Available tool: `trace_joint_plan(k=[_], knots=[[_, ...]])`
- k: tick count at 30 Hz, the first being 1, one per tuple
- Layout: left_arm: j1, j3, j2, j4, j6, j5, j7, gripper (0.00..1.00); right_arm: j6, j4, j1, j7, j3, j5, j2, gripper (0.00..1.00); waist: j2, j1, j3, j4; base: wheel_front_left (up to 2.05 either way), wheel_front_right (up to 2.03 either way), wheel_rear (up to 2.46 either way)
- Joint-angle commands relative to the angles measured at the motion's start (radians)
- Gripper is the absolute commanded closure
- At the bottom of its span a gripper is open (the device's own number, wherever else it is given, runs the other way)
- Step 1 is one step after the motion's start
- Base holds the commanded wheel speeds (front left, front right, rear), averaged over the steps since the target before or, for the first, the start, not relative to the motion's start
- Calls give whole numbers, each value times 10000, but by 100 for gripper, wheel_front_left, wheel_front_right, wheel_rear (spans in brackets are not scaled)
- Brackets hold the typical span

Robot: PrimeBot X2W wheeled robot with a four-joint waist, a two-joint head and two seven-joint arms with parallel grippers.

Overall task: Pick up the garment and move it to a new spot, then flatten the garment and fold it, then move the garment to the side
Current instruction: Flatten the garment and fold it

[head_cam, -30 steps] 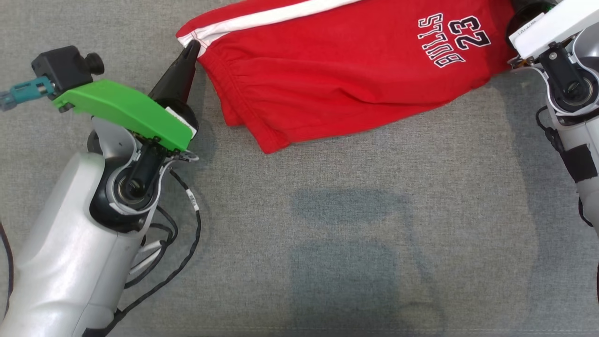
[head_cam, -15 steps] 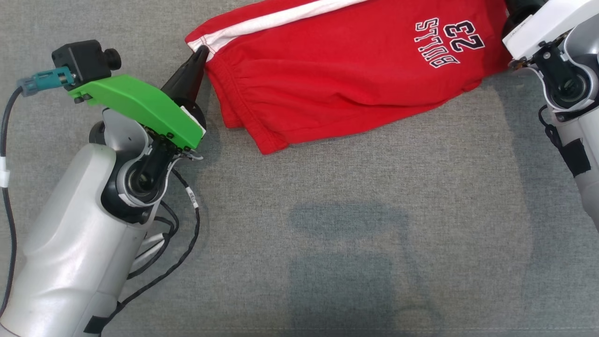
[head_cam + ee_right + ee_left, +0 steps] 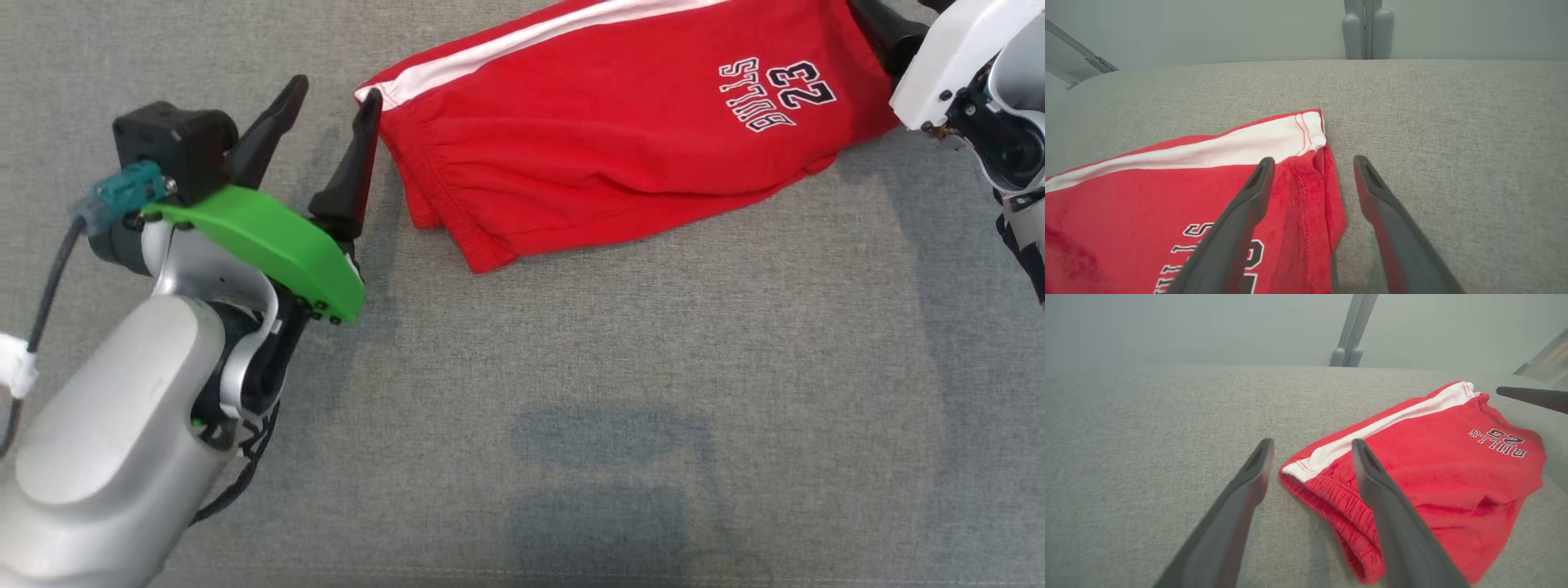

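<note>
The red shorts (image 3: pixel 620 155) lie folded on the grey surface at the upper middle of the head view, with a white side stripe (image 3: pixel 539 37) and a "BULLS 23" print (image 3: pixel 775 94). My left gripper (image 3: pixel 331 98) stands open at the garment's left corner, one finger (image 3: pixel 363 139) above the waistband edge. In the left wrist view that corner (image 3: pixel 1300 471) lies between the open fingers of my left gripper (image 3: pixel 1311 447). My right gripper (image 3: pixel 1313 162) is open and straddles the shorts' right hem (image 3: pixel 1327 196). One of its fingers (image 3: pixel 882 28) shows at the top right.
Grey fabric (image 3: pixel 571 408) covers the whole work surface, with my shadow (image 3: pixel 612 482) on the near part. A grey post (image 3: pixel 1367 28) stands beyond the far edge. A black cable (image 3: pixel 49 278) runs by my left wrist.
My left gripper was shut on the garment's left corner and has opened, letting it go. The arm has turned and pulled back a little. The shorts now rest flat.
</note>
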Motion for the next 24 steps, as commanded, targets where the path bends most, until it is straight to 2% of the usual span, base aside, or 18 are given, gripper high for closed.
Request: trace_joint_plan(k=[1, 6, 9, 16, 18, 24], knots=[[195, -46, 104, -76, 108, 150, -100, 0, 4, 11, 64, 129, -43, -211, -54, 0, 0, 0, -67, 238, 0, 0, 0], [630, -141, 180, -602, 557, 942, -1029, 0, 4, 203, 93, 1139, -484, -1157, 11, 0, 0, 0, 76, 673, 0, 0, 0], [1137, -141, 167, -706, 644, 1089, -1690, 0, 4, 256, 315, 1856, -774, -1512, 77, 0, 0, 0, 130, 929, 0, 0, 0], [2524, 60, -44, 205, 407, 990, -3097, 0, 5, 329, 1228, 3267, -1413, -2172, 179, 0, 0, 0, -147, 1449, 0, 0, 0], [2858, 187, -218, 504, 247, 887, -3232, 0, 5, 208, 1532, 3449, -1683, -1979, 335, 100, 0, 0, -295, 1564, 0, 0, 0], [3630, 917, -770, 1071, -203, 936, -3372, 0, 5, -312, 2277, 3563, -2758, -1080, 964, 100, 0, 0, -1049, 1578, 0, 0, 0]])
